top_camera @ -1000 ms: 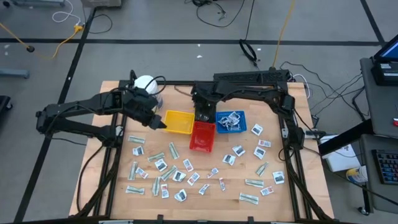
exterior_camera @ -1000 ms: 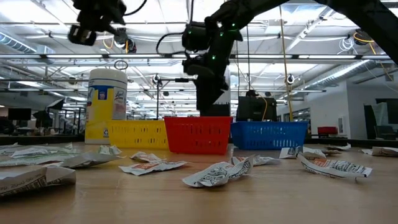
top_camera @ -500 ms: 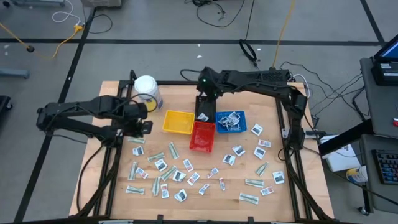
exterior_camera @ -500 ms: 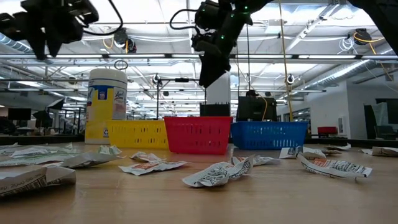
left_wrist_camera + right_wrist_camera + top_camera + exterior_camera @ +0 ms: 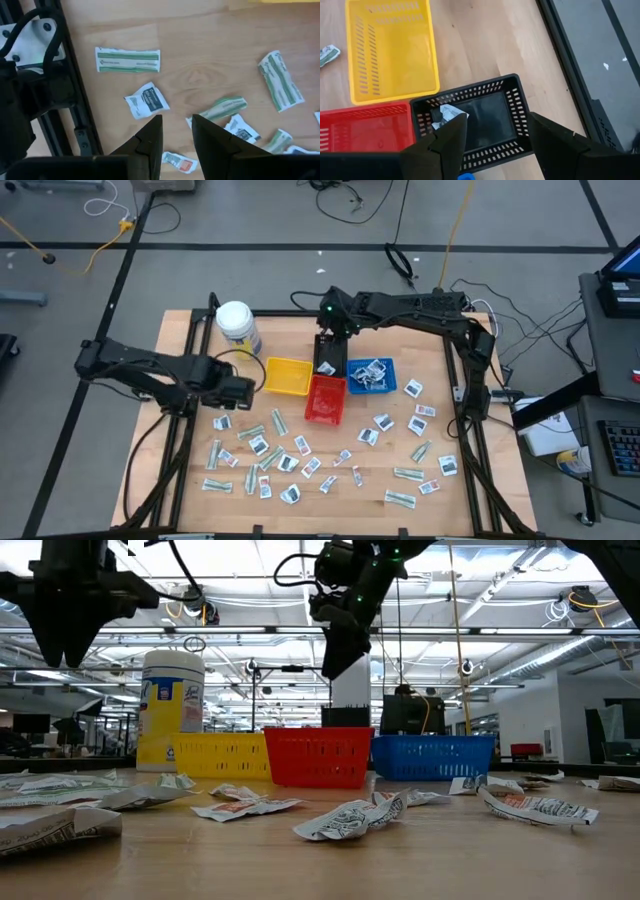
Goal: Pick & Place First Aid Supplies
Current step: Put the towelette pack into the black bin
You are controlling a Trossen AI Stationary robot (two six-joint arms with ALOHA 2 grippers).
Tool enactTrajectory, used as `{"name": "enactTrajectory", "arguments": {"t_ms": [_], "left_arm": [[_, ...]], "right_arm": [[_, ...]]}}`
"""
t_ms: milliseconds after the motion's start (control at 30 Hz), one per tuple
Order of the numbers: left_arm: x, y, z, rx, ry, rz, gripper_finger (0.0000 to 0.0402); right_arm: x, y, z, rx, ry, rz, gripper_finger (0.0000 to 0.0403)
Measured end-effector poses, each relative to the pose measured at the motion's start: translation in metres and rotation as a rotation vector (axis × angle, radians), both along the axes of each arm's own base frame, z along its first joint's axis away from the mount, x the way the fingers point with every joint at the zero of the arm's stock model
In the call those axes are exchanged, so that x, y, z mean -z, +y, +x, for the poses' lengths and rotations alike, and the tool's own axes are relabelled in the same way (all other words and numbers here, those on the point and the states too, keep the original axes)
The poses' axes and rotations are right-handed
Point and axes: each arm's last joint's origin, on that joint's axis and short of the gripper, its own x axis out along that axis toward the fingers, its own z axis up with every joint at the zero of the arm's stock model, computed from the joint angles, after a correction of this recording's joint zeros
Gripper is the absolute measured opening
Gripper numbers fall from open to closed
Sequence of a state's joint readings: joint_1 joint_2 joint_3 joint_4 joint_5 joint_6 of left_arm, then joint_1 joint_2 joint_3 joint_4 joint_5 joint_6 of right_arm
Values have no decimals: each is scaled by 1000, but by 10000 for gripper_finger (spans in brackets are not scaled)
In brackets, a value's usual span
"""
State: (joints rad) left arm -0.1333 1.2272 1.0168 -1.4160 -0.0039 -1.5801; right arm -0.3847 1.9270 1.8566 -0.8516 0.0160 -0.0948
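Observation:
Many small first aid packets [image 5: 290, 458] lie flat and scattered over the near half of the wooden table. My left gripper [image 5: 243, 390] hangs open above the left part of that scatter, fingers pointing down [image 5: 72, 640]. In its wrist view [image 5: 177, 122] a white square packet with dark print [image 5: 146, 100] and a green-striped wrapper [image 5: 128, 60] lie below it. My right gripper [image 5: 327, 352] is open and empty [image 5: 497, 125], raised over the black tray [image 5: 470, 120]. One white packet [image 5: 449, 115] lies in that tray.
A yellow tray [image 5: 286, 376], a red tray [image 5: 325, 400] and a blue tray [image 5: 371, 375] holding several packets stand in a row mid-table. A white jar with a yellow label [image 5: 237, 324] stands at the far left. Black frame rails [image 5: 75, 100] run along the table's sides.
My left gripper has swung away from the yellow tray toward the near-left, over the scattered packets, turned its fingers downward and come lower. My right gripper has risen from down at the black tray to well above it and then held still.

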Motion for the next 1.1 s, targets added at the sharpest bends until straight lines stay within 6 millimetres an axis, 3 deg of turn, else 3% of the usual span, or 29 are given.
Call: {"name": "enactTrajectory", "arguments": {"t_ms": [133,333,467,833,1100], "left_arm": [[11,-5,3,5,12,19,132],[57,-13,-5,-75,4,-60,205],[77,-14,-16,-125,56,-40,224],[119,-14,-26,-152,-12,-22,186],[126,-13,-33,-173,20,-33,130]], "right_arm": [[1,1,-1,-15,7,20,201],[1,1,-1,-24,16,16,201],[1,1,-1,-36,19,9,201],[-3,1,-1,-53,2,-12,201],[-4,2,-2,-83,7,-31,201]]}}
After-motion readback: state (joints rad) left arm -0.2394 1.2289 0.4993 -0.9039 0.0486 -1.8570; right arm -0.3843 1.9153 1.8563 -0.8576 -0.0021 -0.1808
